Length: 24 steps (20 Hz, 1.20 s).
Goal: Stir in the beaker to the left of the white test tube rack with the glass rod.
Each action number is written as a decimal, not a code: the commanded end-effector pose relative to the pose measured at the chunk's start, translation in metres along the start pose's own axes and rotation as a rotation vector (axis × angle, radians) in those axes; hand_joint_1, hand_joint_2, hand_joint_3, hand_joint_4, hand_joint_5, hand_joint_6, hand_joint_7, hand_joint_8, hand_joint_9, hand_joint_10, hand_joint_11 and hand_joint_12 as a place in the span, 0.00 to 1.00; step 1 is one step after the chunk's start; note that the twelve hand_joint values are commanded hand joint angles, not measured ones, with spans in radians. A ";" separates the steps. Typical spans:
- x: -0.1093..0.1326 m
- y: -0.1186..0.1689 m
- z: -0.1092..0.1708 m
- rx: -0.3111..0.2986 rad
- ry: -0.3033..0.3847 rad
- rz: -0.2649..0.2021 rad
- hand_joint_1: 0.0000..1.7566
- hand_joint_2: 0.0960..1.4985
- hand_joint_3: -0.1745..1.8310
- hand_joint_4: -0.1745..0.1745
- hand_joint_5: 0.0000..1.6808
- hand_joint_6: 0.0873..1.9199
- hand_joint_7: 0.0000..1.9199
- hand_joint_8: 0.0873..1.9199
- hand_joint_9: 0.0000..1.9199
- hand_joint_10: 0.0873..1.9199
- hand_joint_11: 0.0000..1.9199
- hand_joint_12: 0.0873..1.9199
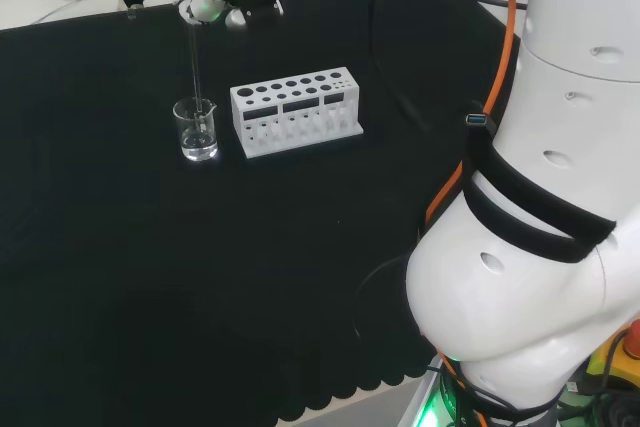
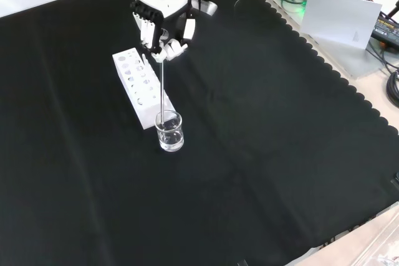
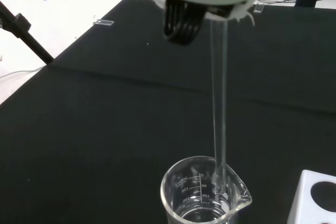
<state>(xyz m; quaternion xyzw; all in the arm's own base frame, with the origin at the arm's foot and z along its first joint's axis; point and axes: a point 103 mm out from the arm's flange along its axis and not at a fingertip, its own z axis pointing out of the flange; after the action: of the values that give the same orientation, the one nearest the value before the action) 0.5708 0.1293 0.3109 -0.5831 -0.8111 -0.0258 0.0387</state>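
Observation:
A small clear glass beaker [image 1: 196, 130] with some clear liquid stands on the black cloth just left of the white test tube rack [image 1: 294, 110] in the head view. In the front view the beaker [image 2: 169, 131] stands nearer the camera than the rack [image 2: 141, 87]. The hand [image 2: 159, 24] hangs above the beaker with its fingers curled round the top of a thin glass rod [image 2: 163, 86]. The rod [image 3: 219, 114] hangs nearly upright, and its lower end dips inside the beaker [image 3: 203, 191] near the spout. In the head view the hand [image 1: 222, 5] is high above the beaker.
The arm's big white links [image 1: 560, 197] stand at the right of the head view. Black cloth [image 2: 262, 154] spreads wide around the beaker. Beyond the cloth's scalloped edge in the front view lie a grey sheet [image 2: 343, 17] and cables.

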 end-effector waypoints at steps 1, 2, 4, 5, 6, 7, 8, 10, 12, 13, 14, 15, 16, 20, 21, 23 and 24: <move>-0.007 -0.001 0.008 0.000 0.011 0.002 0.75 0.36 0.51 0.00 0.68 0.35 0.63 0.58 0.91 0.34 0.90 0.35; -0.009 -0.002 0.010 0.000 0.007 0.001 0.75 0.36 0.51 0.00 0.68 0.35 0.63 0.58 0.91 0.34 0.90 0.35; -0.012 -0.004 0.013 0.003 0.006 0.004 0.75 0.37 0.51 0.00 0.68 0.35 0.63 0.58 0.91 0.34 0.90 0.35; -0.013 -0.005 0.015 0.004 0.008 0.008 0.75 0.37 0.51 0.00 0.68 0.35 0.63 0.58 0.91 0.34 0.90 0.35; -0.013 -0.007 0.017 0.009 0.010 0.010 0.75 0.37 0.51 0.00 0.68 0.35 0.63 0.58 0.91 0.34 0.90 0.35; -0.012 -0.008 0.020 0.011 0.012 0.011 0.75 0.37 0.51 0.00 0.68 0.35 0.63 0.58 0.91 0.34 0.90 0.35; -0.011 -0.010 0.022 0.013 0.011 0.012 0.75 0.37 0.51 0.00 0.68 0.35 0.63 0.58 0.91 0.34 0.90 0.35; -0.007 -0.012 0.027 0.016 0.011 0.009 0.75 0.37 0.51 0.00 0.68 0.35 0.63 0.58 0.91 0.34 0.90 0.35; 0.000 -0.014 0.032 0.026 0.010 0.002 0.75 0.37 0.51 0.00 0.68 0.35 0.63 0.58 0.91 0.34 0.90 0.35; 0.005 -0.014 0.034 0.032 0.008 -0.003 0.75 0.37 0.51 0.00 0.68 0.35 0.63 0.58 0.91 0.34 0.90 0.35; 0.009 -0.014 0.035 0.037 0.008 -0.008 0.75 0.37 0.51 0.00 0.68 0.35 0.63 0.58 0.91 0.34 0.90 0.35; 0.015 -0.013 0.037 0.042 0.010 -0.014 0.75 0.37 0.51 0.00 0.68 0.35 0.63 0.58 0.91 0.34 0.90 0.35; 0.019 -0.012 0.038 0.047 0.008 -0.019 0.75 0.37 0.51 0.00 0.68 0.35 0.63 0.58 0.91 0.34 0.90 0.35; 0.030 -0.004 0.038 0.054 0.016 -0.022 0.75 0.37 0.51 0.00 0.68 0.35 0.63 0.58 0.91 0.34 0.90 0.35; 0.029 -0.002 0.038 0.054 0.016 -0.023 0.75 0.37 0.51 0.00 0.68 0.35 0.63 0.58 0.91 0.34 0.90 0.35; 0.025 0.004 0.037 0.061 0.016 -0.023 0.75 0.37 0.51 0.00 0.68 0.35 0.63 0.58 0.91 0.34 0.90 0.35; 0.022 0.008 0.037 0.064 0.015 -0.022 0.75 0.37 0.51 0.00 0.68 0.35 0.63 0.58 0.91 0.34 0.90 0.35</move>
<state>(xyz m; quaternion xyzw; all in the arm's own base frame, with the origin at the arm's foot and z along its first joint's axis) 0.5588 0.1533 0.2771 -0.5739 -0.8168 -0.0114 0.0579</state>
